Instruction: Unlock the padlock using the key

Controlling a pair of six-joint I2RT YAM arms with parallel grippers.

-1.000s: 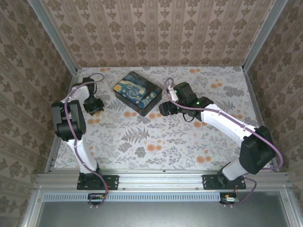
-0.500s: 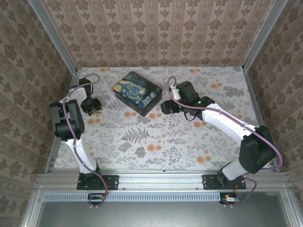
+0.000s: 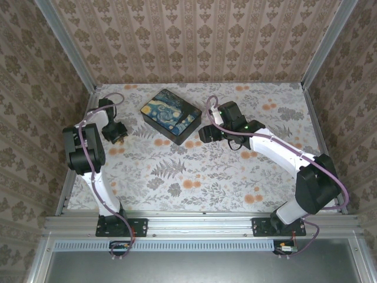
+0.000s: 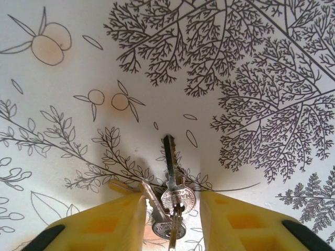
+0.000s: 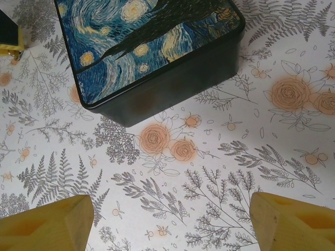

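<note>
Keys [image 4: 168, 157] lie flat on the bench [image 4: 251, 63] at ten o'clock, straddled by the left tool [image 4: 174, 203], its fingers spread. Closing now could pinch the whole bunch crooked, or skid it away. Right tool [image 5: 170, 214], likewise released, hangs at the box's [image 5: 152, 42] four o'clock.

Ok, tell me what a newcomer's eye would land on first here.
The black box with the swirly blue painted lid stands out at the far middle of the flowered table, just left of the right gripper, whose fingers are wide apart. Next comes a small bunch of silver keys lying on the cloth between the yellow fingers of the left gripper.
</note>
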